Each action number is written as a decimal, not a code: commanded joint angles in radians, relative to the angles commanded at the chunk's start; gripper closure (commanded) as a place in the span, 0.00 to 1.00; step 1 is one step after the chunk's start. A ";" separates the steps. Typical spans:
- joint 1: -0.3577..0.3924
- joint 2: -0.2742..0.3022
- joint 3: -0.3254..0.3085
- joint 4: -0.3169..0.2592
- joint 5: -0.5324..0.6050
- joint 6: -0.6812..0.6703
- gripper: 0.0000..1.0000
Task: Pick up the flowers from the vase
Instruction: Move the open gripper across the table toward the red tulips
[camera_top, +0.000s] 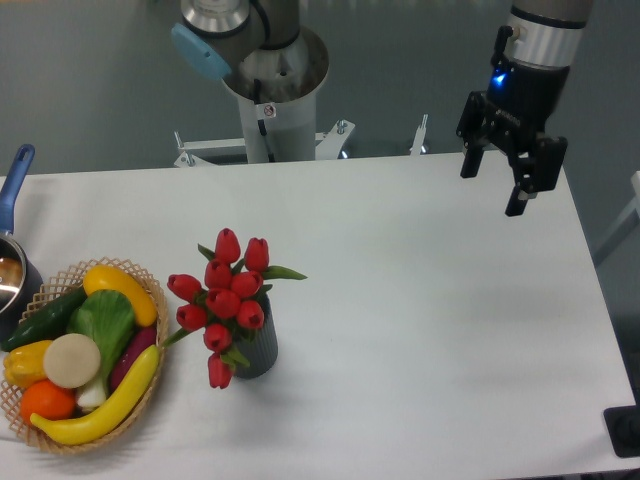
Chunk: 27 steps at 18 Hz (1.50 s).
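Note:
The flowers (227, 297), a bunch of red tulip buds with green leaves, stand in the vase (260, 350), a small dark grey ribbed cylinder left of the table's middle. The buds hide most of the vase's mouth. My gripper (491, 189) hangs high over the table's far right, well away from the flowers. Its two black fingers (469, 158) point down and stand apart, open, with nothing between them.
A wicker basket (155, 300) of vegetables and fruit sits at the front left, close beside the vase. A blue-handled metal pot (12, 262) is at the left edge. The arm's base column (272, 100) rises behind the table's far edge.

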 joint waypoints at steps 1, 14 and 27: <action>-0.002 0.000 0.000 0.002 -0.002 0.000 0.00; -0.020 -0.002 -0.002 0.003 -0.049 -0.087 0.00; -0.048 -0.018 -0.008 0.003 -0.058 -0.097 0.00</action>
